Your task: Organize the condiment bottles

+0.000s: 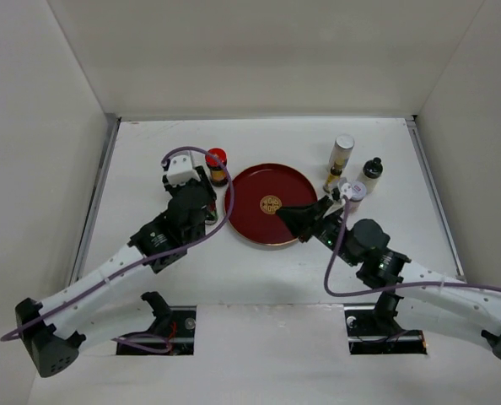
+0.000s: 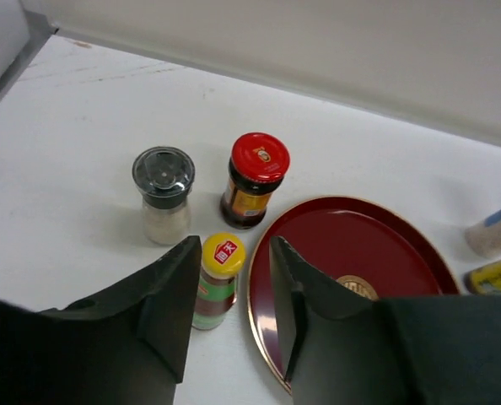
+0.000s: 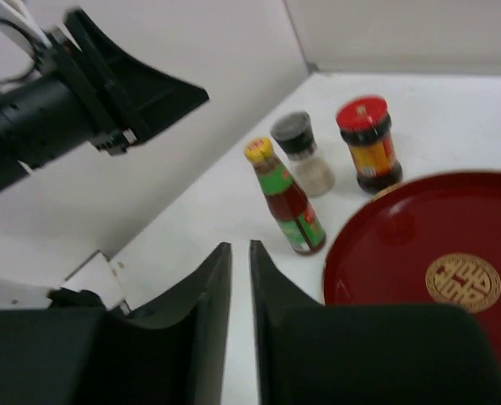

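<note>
In the left wrist view my left gripper is open, hovering over a green yellow-capped bottle that shows between its fingers without touching them. A clear shaker with a dark lid and a red-capped jar stand just beyond. The red-capped jar also shows in the top view, beside my left gripper. My right gripper is shut and empty above the table, at the tray's right rim. In the top view a cream silver-topped cylinder, a dark black-capped bottle and a silver-lidded shaker stand right of the tray.
The round dark-red tray with a gold emblem lies mid-table between the two groups of bottles, with nothing on it. White walls enclose the table on the left, back and right. My right gripper reaches over the tray's right rim.
</note>
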{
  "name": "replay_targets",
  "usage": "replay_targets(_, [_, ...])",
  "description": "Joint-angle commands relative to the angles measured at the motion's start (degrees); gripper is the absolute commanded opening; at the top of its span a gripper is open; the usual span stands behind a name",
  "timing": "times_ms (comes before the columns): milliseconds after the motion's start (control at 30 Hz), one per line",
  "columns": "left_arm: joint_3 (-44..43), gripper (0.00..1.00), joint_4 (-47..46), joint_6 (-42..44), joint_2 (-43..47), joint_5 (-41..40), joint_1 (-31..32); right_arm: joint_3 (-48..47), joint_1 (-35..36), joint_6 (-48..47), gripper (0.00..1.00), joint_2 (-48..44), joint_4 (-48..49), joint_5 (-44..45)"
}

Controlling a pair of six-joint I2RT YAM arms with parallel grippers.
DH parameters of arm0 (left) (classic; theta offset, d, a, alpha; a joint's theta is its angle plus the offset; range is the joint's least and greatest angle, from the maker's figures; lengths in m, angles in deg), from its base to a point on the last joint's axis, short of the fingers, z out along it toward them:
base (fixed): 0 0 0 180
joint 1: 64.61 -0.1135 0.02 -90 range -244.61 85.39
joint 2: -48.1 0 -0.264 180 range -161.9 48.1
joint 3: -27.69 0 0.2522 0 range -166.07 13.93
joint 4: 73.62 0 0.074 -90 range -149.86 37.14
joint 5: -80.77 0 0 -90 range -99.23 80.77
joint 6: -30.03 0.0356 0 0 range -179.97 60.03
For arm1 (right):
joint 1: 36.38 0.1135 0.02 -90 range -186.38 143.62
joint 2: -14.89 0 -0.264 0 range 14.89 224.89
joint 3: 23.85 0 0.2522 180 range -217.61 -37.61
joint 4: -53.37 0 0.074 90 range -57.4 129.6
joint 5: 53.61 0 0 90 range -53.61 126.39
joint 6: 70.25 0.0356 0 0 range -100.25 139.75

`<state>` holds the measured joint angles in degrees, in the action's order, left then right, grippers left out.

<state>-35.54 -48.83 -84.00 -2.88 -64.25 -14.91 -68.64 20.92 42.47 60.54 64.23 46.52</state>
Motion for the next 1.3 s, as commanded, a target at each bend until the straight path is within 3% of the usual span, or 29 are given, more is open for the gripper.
replay_targets(0, [-0.36, 0.39, -3.38, 1.97, -3.94, 3.79, -3.06, 0.70, -1.18, 0.75, 0.26, 4.53, 5.52, -2.04])
replay_targets(100, [-0.27, 0.72, -3.03, 1.88, -6.67, 3.70, -4.12, 0.97, -1.18, 0.22, 0.54, 7.17, 7.36, -2.22])
replay_targets(167, [-0.10, 0.79, -3.03, 1.88, -7.73, 3.87, -4.21, 1.14, -1.27, 0.31, 0.68, 8.49, 8.33, -2.48])
replay_targets(233, [0.25, 0.80, -3.12, 2.06, -9.39, 4.22, -4.91, 1.23, -1.53, 0.39, 0.73, 9.45, 8.86, -2.75])
replay_targets(433, [1.74, 0.66, -5.13, 0.48, -13.97, 6.08, -7.90, 1.49, -2.67, 0.83, 0.74, 10.25, 9.22, -2.66])
replay_targets(733, [4.12, 0.61, -9.09, -1.72, -16.87, 7.56, -10.01, 1.67, -3.29, 0.83, 0.74, 10.95, 9.22, -2.66])
replay_targets(967, [5.18, 0.45, -11.73, -1.55, -18.72, 9.32, -11.77, 1.76, -3.47, 0.92, 0.72, 11.13, 9.39, -2.84])
replay_targets(1133, [4.91, 0.22, -12.26, -0.49, -17.58, 7.75, -12.03, 1.76, -3.64, 1.01, 0.70, 10.95, 9.39, -2.84])
replay_targets(1267, [3.77, 0.16, -12.17, 2.67, -13.81, 4.76, -11.33, 1.85, -3.73, 1.01, 0.69, 11.22, 9.48, -2.75])
